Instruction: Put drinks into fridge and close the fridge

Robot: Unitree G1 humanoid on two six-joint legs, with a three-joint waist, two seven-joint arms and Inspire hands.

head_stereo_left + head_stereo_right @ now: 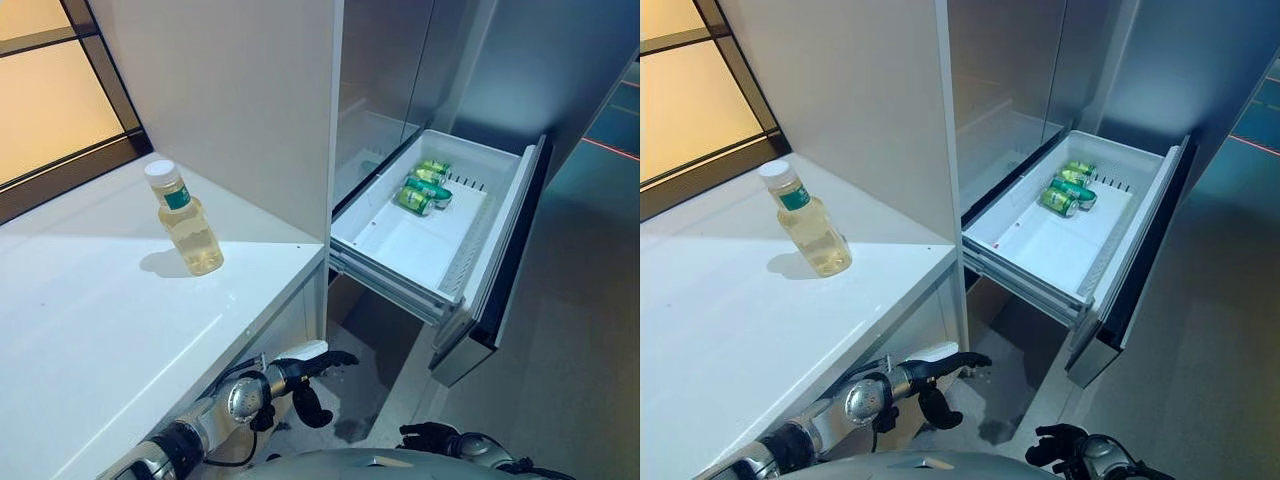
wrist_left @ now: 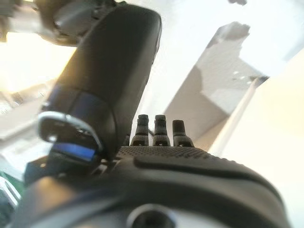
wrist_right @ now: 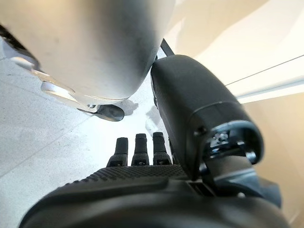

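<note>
Four green cans [image 1: 424,186] in white plastic drawer [image 1: 400,245], clear round-shouldered bottle [image 1: 186,221] on glossy counter [image 1: 90,320], both hands' fingers [image 2: 155,129] straight, empty.

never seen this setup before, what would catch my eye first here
Probably the open fridge drawer, pulled out at right, with green cans lying together at its far end. Next, the bottle of pale yellow drink with a white cap, upright and alone on the white counter at left. The left hand and right hand hang low, holding nothing.
</note>
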